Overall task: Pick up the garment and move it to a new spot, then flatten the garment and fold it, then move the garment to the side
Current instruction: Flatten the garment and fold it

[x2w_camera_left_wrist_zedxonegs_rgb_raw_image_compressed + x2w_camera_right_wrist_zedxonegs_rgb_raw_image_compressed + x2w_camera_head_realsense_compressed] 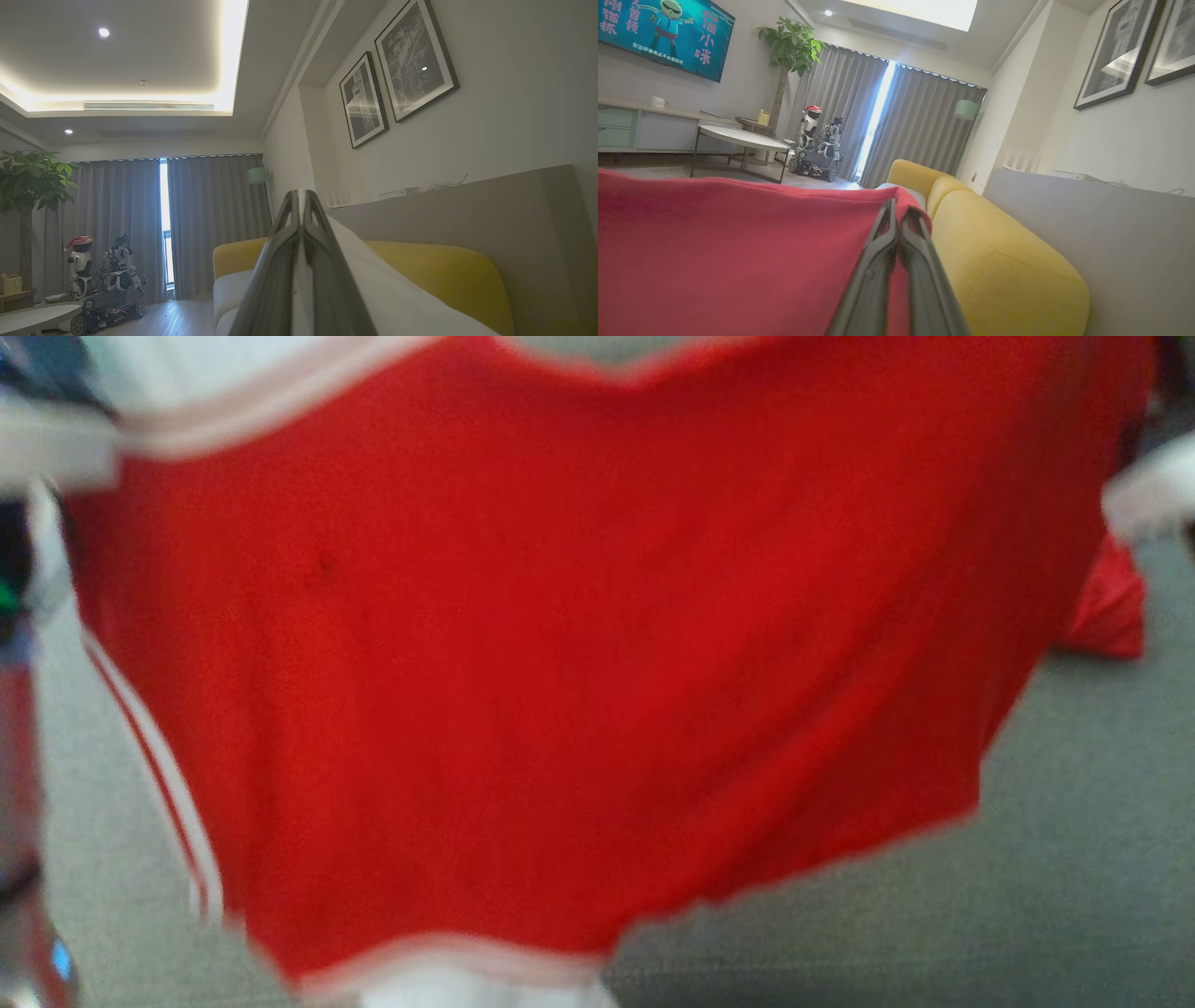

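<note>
Grey surface (1074, 877), red garment (560, 644) above

Red garment (560, 644) (white-striped trim) spread wide, hanging aloft, blurred.

Head camera looks down, close on the garment (560, 644); both wrist cameras share sofa (1008, 270) and curtains (920, 130).

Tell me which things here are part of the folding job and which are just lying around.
Job: red garment, left gripper, right gripper, both shut on it.
Just lying about: coffee table, potted plant, TV, framed pictures, toy robots.
</note>
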{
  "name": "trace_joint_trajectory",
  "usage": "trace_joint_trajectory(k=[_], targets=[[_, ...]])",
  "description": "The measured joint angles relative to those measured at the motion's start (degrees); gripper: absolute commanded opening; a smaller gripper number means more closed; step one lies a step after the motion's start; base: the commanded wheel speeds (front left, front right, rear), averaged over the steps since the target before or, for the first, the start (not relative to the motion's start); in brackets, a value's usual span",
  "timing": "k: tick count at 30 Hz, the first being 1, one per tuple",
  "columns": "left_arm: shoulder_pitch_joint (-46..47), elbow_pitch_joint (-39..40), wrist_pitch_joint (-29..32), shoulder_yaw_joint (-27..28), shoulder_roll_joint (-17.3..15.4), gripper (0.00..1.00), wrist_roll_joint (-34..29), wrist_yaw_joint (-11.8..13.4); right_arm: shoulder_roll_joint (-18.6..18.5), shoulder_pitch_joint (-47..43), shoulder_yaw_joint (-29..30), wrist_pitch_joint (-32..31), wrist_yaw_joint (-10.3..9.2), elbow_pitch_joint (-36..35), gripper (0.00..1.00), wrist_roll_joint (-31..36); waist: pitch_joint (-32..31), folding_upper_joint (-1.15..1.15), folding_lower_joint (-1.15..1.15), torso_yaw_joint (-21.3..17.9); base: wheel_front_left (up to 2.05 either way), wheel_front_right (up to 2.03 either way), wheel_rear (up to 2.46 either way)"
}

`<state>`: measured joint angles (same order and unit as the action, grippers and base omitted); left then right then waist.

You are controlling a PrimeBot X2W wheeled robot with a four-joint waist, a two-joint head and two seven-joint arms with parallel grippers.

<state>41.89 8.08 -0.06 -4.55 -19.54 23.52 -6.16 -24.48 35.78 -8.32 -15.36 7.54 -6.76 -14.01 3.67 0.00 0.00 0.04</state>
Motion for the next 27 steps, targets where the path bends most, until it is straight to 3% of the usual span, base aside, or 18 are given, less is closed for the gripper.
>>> trace_joint_trajectory(k=[7,11,15,22,27], targets=[[22.1,-17.4,-3.9,-3.9,-4.2,0.00,0.4,-1.0,1.1,24.8,-6.3,2.3,-0.01,15.5,0.00,-0.6,10.4,0.00,0.01,-0.7,0.00,0.00,0.00],[35.4,-28.5,-10.3,-4.7,-4.5,0.00,0.2,-1.0,3.6,37.1,-6.2,9.1,0.00,27.1,0.00,2.5,16.0,0.00,0.02,-1.0,0.00,0.00,0.00],[42.6,-35.6,-14.0,-6.4,-4.7,0.00,-1.3,-1.4,6.1,42.8,-5.3,16.9,0.00,37.0,0.00,6.6,19.3,0.00,0.03,-1.1,0.00,0.00,0.00],[43.3,-38.1,-14.7,-9.1,-4.6,0.00,-0.1,-1.4,8.8,43.5,-7.9,25.7,0.00,49.5,0.00,7.5,20.2,0.00,0.00,0.7,0.00,0.00,0.00],[32.2,-36.1,-14.7,-12.6,-4.6,0.00,1.1,-1.4,9.6,38.9,-9.9,28.7,0.00,55.5,0.00,6.4,20.3,0.00,0.00,2.3,0.00,0.00,0.00]])
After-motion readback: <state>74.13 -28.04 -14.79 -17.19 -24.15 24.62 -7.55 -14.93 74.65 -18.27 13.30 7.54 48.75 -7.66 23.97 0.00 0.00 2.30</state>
